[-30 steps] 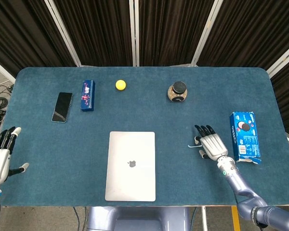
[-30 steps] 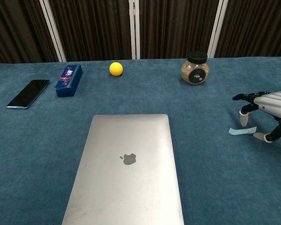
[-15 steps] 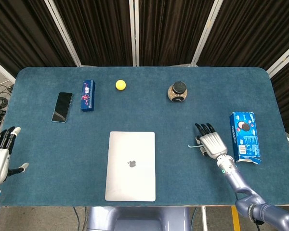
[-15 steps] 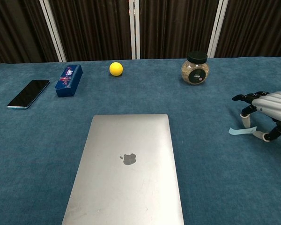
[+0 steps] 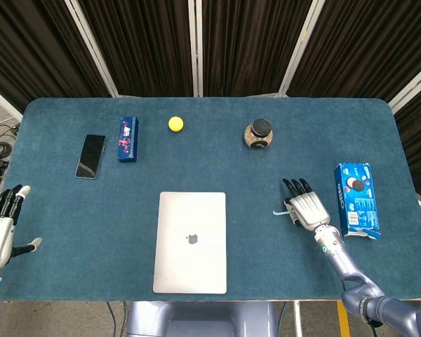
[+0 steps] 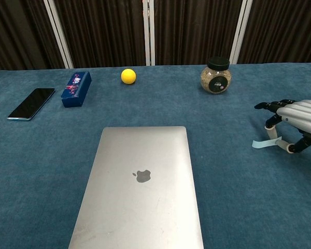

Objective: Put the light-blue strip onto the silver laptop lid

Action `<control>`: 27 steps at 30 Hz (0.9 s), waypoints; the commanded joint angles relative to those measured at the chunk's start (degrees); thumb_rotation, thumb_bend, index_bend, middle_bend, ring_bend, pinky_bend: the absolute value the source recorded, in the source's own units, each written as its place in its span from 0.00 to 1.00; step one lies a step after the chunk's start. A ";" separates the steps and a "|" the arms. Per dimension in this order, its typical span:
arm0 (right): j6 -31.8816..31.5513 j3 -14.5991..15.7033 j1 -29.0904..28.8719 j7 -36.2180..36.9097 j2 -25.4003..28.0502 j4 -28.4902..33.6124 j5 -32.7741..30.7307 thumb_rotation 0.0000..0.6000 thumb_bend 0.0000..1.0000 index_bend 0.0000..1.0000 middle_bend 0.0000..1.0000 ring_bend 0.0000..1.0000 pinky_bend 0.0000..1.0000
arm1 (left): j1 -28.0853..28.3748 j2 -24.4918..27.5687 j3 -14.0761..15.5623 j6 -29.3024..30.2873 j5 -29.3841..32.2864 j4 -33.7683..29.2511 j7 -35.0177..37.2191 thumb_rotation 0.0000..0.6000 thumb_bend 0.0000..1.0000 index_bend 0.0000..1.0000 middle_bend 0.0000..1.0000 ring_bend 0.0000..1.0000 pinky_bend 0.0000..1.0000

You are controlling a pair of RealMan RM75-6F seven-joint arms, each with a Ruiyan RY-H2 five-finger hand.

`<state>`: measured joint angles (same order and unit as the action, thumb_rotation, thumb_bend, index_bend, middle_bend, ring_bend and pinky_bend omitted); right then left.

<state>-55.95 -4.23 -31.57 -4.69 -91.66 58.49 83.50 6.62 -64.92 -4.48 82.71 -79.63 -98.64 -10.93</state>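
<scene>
Fingertips of the right hand now pinch one end of the light-blue strip, which has gone from lying flat on the table to slightly raised, so the grasp looks made and lifting can follow. The left hand hangs open and empty at the left edge. The silver laptop, well left of the strip, bears an apple logo. Writing on the far jar and blue box is too small to read.
</scene>
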 commanded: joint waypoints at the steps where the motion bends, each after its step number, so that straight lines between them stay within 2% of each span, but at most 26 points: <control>1: -0.83 0.01 -0.22 -0.09 0.21 0.47 0.61 1.00 0.43 0.64 0.00 0.00 0.00 | -0.01 0.05 0.02 0.04 -0.04 -0.08 0.05 1.00 0.00 0.00 0.00 0.00 0.00; 6: -2.03 -0.43 -1.58 -1.42 1.02 2.83 2.17 1.00 0.43 0.64 0.00 0.00 0.00 | 0.00 0.23 0.02 0.11 -0.11 -0.34 0.33 1.00 0.00 0.00 0.00 0.00 0.00; 11: -1.68 -1.18 -4.87 -6.13 1.81 7.33 4.55 1.00 0.43 0.64 0.00 0.00 0.00 | 0.01 0.53 0.02 0.07 -0.20 -0.57 0.97 1.00 0.00 0.00 0.00 0.00 0.00; 20: 3.62 -4.38 -12.92 -15.70 -0.16 12.97 5.88 1.00 0.43 0.65 0.00 0.00 0.00 | 0.10 1.63 -0.19 -0.46 0.04 -0.50 3.82 1.00 0.00 0.00 0.00 0.00 0.00; 23: 3.76 -5.25 -15.27 -15.59 -1.56 13.24 7.25 1.00 0.43 0.66 0.00 0.00 0.00 | 0.15 2.05 -0.33 -0.80 0.35 -0.40 5.04 1.00 0.00 0.00 0.00 0.00 0.00; 27: 3.82 -4.15 -19.33 -8.93 -3.02 11.18 12.43 1.00 0.43 0.68 0.00 0.00 0.00 | 0.42 2.53 -0.36 -1.58 0.52 -0.24 6.19 1.00 0.00 0.00 0.00 0.00 0.00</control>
<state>-52.32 -8.90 -48.27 -17.64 -93.50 70.96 92.63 6.96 -62.50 -4.82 81.26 -79.16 -98.92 -4.89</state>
